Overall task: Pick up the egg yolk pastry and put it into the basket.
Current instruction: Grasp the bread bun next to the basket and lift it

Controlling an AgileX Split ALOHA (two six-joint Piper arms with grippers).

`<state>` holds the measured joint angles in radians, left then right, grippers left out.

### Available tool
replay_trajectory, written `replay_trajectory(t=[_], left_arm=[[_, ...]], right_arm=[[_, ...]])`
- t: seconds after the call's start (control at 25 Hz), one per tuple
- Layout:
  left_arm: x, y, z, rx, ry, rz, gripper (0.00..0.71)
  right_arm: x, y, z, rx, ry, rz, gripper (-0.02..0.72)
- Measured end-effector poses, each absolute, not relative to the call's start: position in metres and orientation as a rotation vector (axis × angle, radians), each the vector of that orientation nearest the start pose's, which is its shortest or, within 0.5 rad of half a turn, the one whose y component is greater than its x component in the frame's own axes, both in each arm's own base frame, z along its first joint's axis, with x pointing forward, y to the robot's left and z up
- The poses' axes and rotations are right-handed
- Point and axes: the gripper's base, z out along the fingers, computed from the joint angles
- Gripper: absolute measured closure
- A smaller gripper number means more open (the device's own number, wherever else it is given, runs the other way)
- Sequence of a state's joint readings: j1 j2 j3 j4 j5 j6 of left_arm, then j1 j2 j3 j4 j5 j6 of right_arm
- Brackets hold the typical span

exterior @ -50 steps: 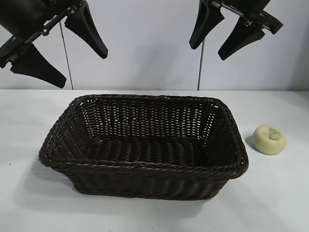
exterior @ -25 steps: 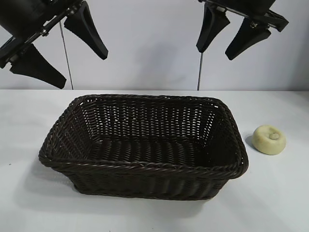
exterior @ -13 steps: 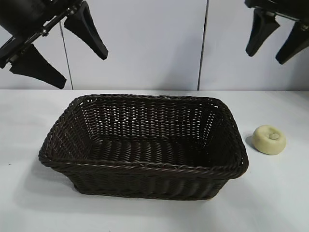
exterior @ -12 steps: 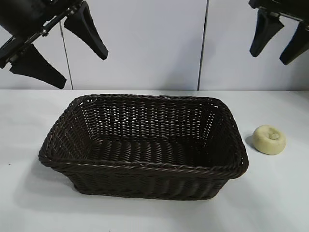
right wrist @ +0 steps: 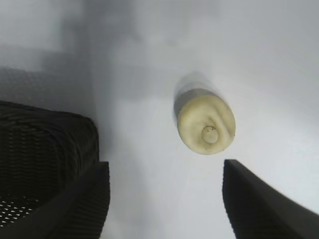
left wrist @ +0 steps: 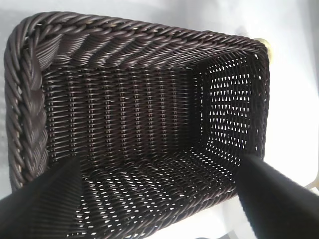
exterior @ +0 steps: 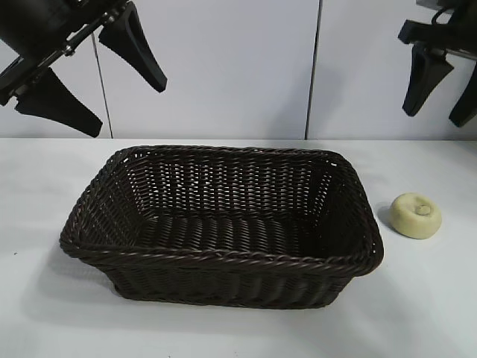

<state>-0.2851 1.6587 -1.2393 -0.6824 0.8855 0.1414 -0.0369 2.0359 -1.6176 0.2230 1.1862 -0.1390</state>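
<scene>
Egg yolk pastry (exterior: 416, 215) sits on the white table (exterior: 432, 298), just beside the basket's right end, not touching it, dimpled button up. In the right wrist view the pastry (right wrist: 206, 125) lies on bare table with a corner of the basket (right wrist: 45, 149) off to one side. Basket (exterior: 220, 224) is dark brown wicker, rectangular, braided rim, centre of the table, nothing inside; the left wrist view looks straight into its woven interior (left wrist: 139, 124). Right end effector (exterior: 445, 88) hangs at the upper right, above the pastry and well clear of it, fingers (exterior: 421, 78) pointing down and spread apart, holding nothing; both finger tips (right wrist: 259, 204) show in the right wrist view with the pastry beyond them. Left end effector (exterior: 93, 80) is parked high at the upper left, above the basket's left end, fingers (exterior: 138, 48) wide apart and empty, angled down toward the basket. Plain pale wall behind.
</scene>
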Motion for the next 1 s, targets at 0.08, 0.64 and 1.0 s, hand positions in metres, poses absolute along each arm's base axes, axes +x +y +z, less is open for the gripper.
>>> replay_trajectory(t=[0.08,0.64,1.0], left_arm=[[0.318,-0.139,0.269,0.107,2.713,-0.874,0.098],[0.318,-0.139,0.269,0.107,2.713,-0.874,0.098],[0.318,-0.139,0.269,0.107,2.713,-0.874,0.098]], right_arm=[[0.414,0.003,0.194,-0.031,3.087,0.317,0.230],[0.427,-0.003,0.139,0.052,3.147,0.226,0.230],[0.427,-0.004,0.134,0.051,3.162,0.209,0.478]])
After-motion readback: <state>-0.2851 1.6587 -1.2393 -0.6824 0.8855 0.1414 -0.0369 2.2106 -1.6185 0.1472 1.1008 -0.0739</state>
